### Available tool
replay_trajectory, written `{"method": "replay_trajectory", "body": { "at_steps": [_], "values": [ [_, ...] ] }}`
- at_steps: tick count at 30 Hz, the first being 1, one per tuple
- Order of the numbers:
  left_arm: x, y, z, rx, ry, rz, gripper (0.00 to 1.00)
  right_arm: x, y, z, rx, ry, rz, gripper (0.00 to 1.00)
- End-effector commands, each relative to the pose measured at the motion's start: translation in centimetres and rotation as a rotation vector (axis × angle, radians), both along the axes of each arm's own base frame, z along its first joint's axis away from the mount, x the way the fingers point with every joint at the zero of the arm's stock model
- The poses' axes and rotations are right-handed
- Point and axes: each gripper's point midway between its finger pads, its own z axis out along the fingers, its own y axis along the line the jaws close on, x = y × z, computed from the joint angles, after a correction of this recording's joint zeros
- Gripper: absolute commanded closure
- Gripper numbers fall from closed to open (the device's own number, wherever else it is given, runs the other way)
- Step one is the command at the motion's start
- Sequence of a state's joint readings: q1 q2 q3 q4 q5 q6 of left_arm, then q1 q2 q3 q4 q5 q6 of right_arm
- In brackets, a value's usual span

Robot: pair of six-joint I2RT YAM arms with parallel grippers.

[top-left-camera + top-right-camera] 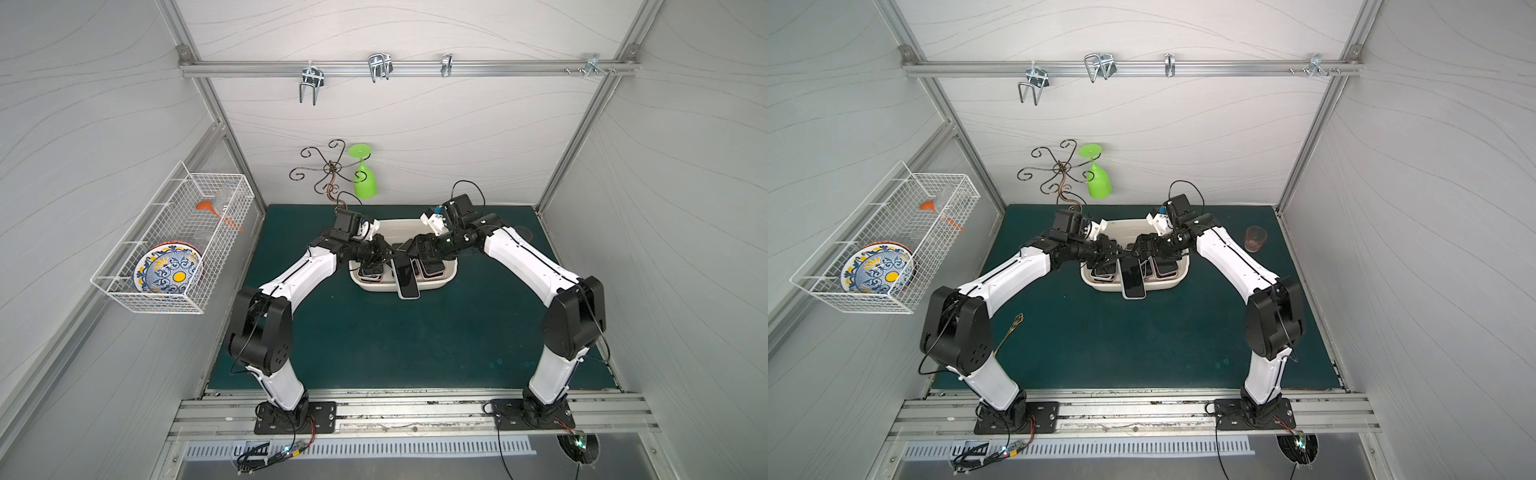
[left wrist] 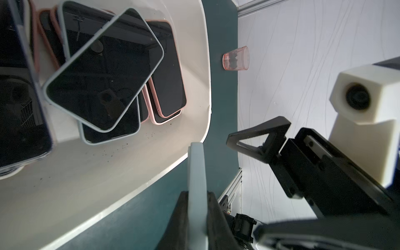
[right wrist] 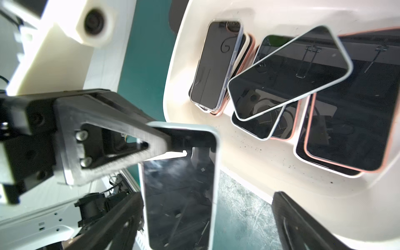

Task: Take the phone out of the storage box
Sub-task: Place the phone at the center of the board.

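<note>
The phone [image 3: 179, 194] in the pale blue case is pinched by its upper corner in my left hand [image 2: 195, 207]. The left wrist view shows it edge-on with a finger pressed to each face. My right hand [image 3: 208, 194] is spread wide, one finger on either side of the phone, and grips nothing. I cannot tell whether the nearer finger brushes the case.

In both top views the phone lies across the near rim of the storage box [image 1: 397, 228]. Its far end hangs over the box and its near end juts out above the tabletop [image 1: 415, 345]. It looks raised clear of the other phones [image 3: 290, 71], which lie in loose overlapping stacks on the box floor.

I judge the hard part done: the phone is picked from the pile and the grip is mine alone. What is left is to carry it the rest of the way past the rim, so that no part hangs over the box, and to lay it on open tabletop. It has not been set down anywhere yet.
</note>
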State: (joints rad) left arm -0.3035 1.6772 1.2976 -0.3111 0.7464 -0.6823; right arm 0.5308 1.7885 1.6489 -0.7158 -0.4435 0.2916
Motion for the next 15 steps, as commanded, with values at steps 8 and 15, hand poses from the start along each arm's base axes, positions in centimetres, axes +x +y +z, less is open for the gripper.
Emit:
{"method": "replay_trajectory", "body": {
  "at_steps": [8, 15],
  "values": [
    [-1.2, 13.5, 5.2, 0.199, -0.206, 0.041, 1.0, -1.5, -2.0, 2.1, 0.063, -0.03, -0.002, 0.02],
    [0.1, 16.6, 1.5, 0.354, -0.154, -0.02, 1.0, -3.1, -2.6, 1.5, 0.054, -0.018, 0.028, 0.01]
  ]
}}
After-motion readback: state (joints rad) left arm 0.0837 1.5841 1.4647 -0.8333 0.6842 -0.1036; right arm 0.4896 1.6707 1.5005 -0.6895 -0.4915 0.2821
